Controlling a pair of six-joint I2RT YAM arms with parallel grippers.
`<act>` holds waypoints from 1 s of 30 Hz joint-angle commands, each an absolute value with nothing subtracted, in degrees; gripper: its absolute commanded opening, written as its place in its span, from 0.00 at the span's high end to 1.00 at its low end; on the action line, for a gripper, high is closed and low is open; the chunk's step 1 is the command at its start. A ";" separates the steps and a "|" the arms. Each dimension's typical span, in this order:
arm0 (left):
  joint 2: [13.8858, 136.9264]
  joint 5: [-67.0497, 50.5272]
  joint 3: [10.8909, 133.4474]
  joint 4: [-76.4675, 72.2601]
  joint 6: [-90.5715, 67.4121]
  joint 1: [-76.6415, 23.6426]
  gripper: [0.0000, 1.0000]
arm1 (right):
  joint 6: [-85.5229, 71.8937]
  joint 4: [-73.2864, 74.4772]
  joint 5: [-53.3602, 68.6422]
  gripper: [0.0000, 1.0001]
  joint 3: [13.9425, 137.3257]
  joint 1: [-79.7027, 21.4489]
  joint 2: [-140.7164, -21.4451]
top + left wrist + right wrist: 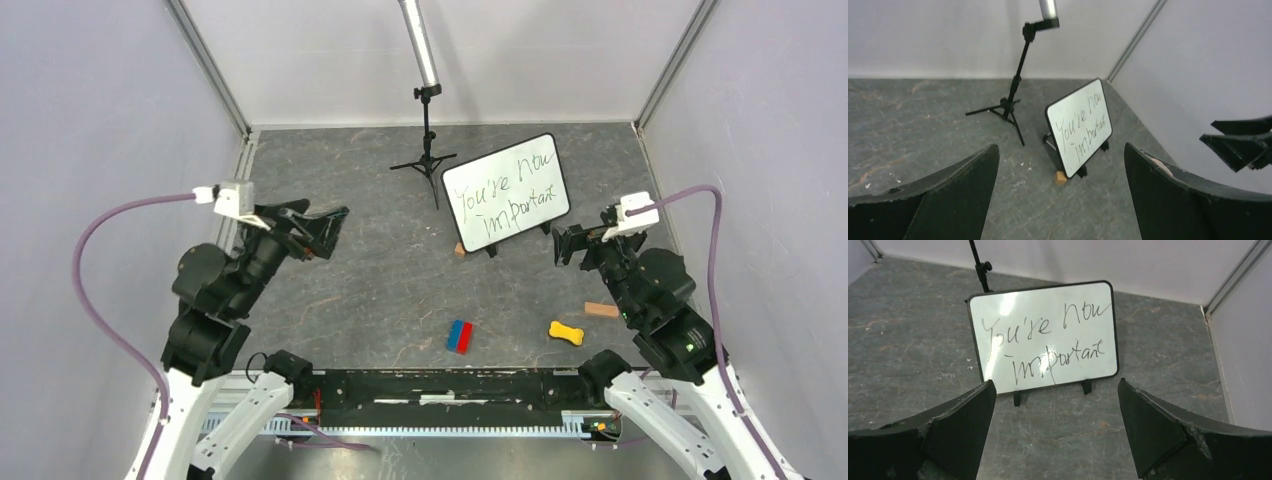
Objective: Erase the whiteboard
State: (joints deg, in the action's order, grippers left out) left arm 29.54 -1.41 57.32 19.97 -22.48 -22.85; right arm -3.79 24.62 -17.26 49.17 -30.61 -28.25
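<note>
The whiteboard (506,191) stands tilted on small black feet at the back right, with black handwriting on it. It also shows in the left wrist view (1079,126) and in the right wrist view (1044,336). A red and blue block, probably the eraser (459,336), lies on the floor near the front centre. My left gripper (328,228) is open and empty, raised at the left. My right gripper (565,243) is open and empty, just right of the whiteboard's lower right corner. In the wrist views the left gripper (1062,170) and the right gripper (1055,405) both point at the board.
A black tripod stand (428,150) with a silver pole stands just left of the whiteboard. A small tan block (460,249) lies at the board's lower left corner. A yellow bone-shaped piece (566,332) and a brown block (601,309) lie at the front right. Walls enclose the grey floor.
</note>
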 commanded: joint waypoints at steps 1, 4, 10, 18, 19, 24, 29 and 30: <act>35.14 -9.42 59.56 25.32 -17.59 -22.59 0.00 | -5.95 28.72 -21.58 0.02 49.93 -30.41 -32.31; 38.10 -12.55 59.69 25.93 -17.31 -22.59 0.00 | -8.95 31.11 -24.05 0.02 49.06 -30.41 -35.98; 41.31 -16.46 58.23 25.23 -16.55 -22.59 0.00 | -16.48 33.03 -21.59 0.02 42.33 -30.41 -40.05; 44.71 -18.18 57.96 25.40 -13.63 -22.58 0.00 | -36.89 41.28 -27.69 0.02 32.86 -30.41 -42.16; 44.95 -18.37 57.79 25.31 -13.62 -22.59 0.00 | -41.14 43.41 -29.00 0.02 32.62 -30.39 -42.52; 45.25 -19.77 55.24 24.24 -12.89 -22.58 0.00 | -52.62 56.41 -30.02 0.02 35.26 -30.41 -44.34; 46.16 -19.42 53.47 24.32 -12.06 -22.59 0.00 | -62.21 60.52 -27.42 0.02 32.21 -30.39 -38.17; 46.41 -19.36 53.24 24.26 -12.11 -22.59 0.00 | -63.11 59.33 -26.04 0.02 30.52 -30.41 -36.37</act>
State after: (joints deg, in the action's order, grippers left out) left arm 45.82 -18.15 54.26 26.04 -15.29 -22.85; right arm -52.03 55.79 -27.18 32.51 -30.61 -41.76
